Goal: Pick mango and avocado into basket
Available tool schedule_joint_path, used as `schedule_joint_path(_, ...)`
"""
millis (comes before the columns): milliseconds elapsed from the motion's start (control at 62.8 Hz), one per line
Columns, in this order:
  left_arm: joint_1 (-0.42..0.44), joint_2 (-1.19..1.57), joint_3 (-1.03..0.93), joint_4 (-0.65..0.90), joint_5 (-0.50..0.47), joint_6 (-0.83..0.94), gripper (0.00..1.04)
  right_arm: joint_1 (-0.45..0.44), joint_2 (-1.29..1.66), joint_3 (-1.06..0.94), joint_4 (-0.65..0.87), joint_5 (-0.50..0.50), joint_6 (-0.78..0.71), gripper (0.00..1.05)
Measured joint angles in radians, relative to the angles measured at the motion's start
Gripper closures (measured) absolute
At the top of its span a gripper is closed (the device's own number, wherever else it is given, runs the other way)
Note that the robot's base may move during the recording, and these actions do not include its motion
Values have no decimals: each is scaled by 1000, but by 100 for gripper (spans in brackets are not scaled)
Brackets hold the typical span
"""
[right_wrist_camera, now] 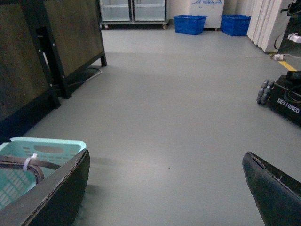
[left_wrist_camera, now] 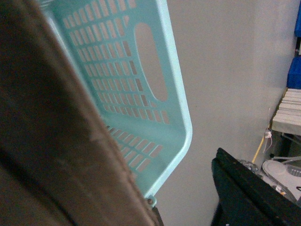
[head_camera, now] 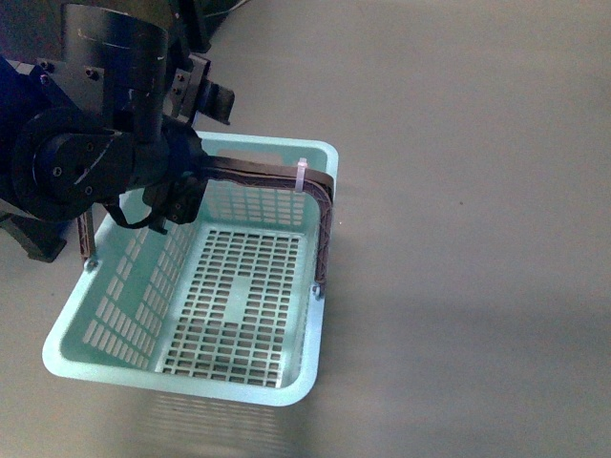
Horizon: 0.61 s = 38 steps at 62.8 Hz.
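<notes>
The teal basket hangs empty above the grey floor, its brown handle raised across the far side with a white zip tie on it. My left gripper is closed at the basket's far left corner, holding that handle. Its wrist view shows the basket's slotted wall, the brown handle blurred and very near, and one black finger. My right gripper is open wide over bare floor, beside the basket's rim. No mango or avocado is in view.
Blue crates stand far off by glass-doored cabinets. A dark wooden counter is beyond the basket, and a black wheeled machine base sits off to the other side. Grey floor lies all around the basket.
</notes>
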Motion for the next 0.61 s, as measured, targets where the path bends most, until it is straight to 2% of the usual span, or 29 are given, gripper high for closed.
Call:
schedule_joint_path(127, -4, 6, 8, -19, 2, -11, 67, 0, 0, 0, 0, 0, 0, 9)
schedule_joint_path(175, -8, 6, 13, -38, 8, -56, 79, 0, 0, 0, 0, 0, 0, 9)
schedule_joint_path(239, -10, -5, 14, -56, 27, -101, 85, 0, 0, 0, 0, 0, 0, 9)
schedule_joint_path(287, -14, -20, 5, -58, 33, -103, 89, 0, 0, 0, 0, 0, 0, 9)
schedule_joint_path(478, -7, -155, -106, -65, 33, -116, 89, 0, 0, 0, 0, 0, 0, 9)
schedule_joint_path(605, 27, -361, -224, -112, 51, -145, 89, 0, 0, 0, 0, 0, 0, 9)
